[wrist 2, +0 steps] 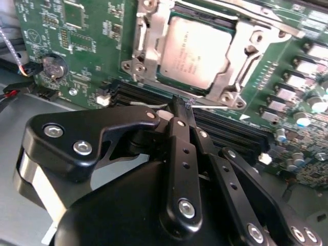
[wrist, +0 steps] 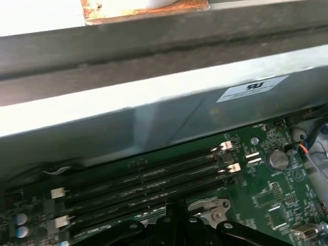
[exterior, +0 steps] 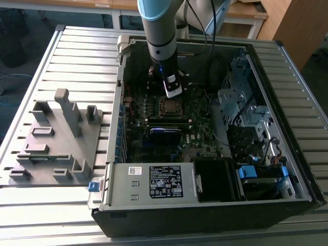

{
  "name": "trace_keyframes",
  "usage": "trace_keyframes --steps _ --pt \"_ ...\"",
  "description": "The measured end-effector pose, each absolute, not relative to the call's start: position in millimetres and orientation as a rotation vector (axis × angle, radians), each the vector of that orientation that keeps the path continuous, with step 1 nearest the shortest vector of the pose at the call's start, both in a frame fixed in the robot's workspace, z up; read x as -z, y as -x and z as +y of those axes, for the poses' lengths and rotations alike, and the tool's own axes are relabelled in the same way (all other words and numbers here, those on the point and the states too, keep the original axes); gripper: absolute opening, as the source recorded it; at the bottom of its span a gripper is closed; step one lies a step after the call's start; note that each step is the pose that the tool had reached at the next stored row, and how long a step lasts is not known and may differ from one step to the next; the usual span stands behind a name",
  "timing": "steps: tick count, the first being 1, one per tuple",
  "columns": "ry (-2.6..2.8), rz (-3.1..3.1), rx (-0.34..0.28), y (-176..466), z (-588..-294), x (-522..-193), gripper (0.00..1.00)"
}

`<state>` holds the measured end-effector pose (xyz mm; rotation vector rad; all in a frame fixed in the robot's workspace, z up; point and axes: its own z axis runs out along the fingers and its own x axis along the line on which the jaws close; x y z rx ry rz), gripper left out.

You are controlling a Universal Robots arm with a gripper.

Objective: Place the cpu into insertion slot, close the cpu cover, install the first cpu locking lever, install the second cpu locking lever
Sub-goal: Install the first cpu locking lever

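Gripper (wrist 2: 182,103) pinched together beside seated cpu (wrist 2: 197,51)

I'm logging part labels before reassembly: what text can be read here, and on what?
power supply label: print too small to read.
chassis wall sticker: blurred, unreadable.
cpu top: faint markings, unreadable.
motherboard silkscreen: too small to read.
Nothing can be quoted with confidence.
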<state>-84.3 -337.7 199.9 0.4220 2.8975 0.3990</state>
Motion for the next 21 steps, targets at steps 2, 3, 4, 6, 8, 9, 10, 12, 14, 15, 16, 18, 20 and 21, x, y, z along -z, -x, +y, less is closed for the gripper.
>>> trace_keyframes --steps 2,3,4,6,8,9,10,12,14,15,16,18,20,21 --pt "-0.43 2.894 -0.399 86.4 -337.7 -199.9 0.1" --pt "-0.434 2.891 -0.399 87.0 -337.7 -199.8 0.1" --pt "-0.437 2.888 -0.4 87.6 -337.7 -199.8 0.1" --pt "-0.442 2.881 -0.402 89.0 -337.7 -199.5 0.1" --pt "-0.446 2.873 -0.406 90.3 -337.7 -199.0 0.1" --pt "-0.447 2.87 -0.408 90.8 -337.7 -198.7 0.1" --pt "-0.448 2.866 -0.409 91.0 -337.7 -198.4 0.1" --pt "-0.45 2.859 -0.41 91.1 -337.7 -197.8 0.1" --pt "-0.451 2.855 -0.41 91.0 -337.7 -196.6 0.1" --pt "-0.452 2.854 -0.41 91.1 -337.7 -195.9 0.1" --pt "-0.453 2.853 -0.41 91.0 -337.7 -195.2 0.1" --pt "-0.455 2.852 -0.41 90.4 -337.7 -194.5 0.1" --pt "-0.456 2.852 -0.41 90.2 -337.7 -194.3 0.1" --pt "-0.456 2.851 -0.41 90.0 -337.6 -194.1 0.1"
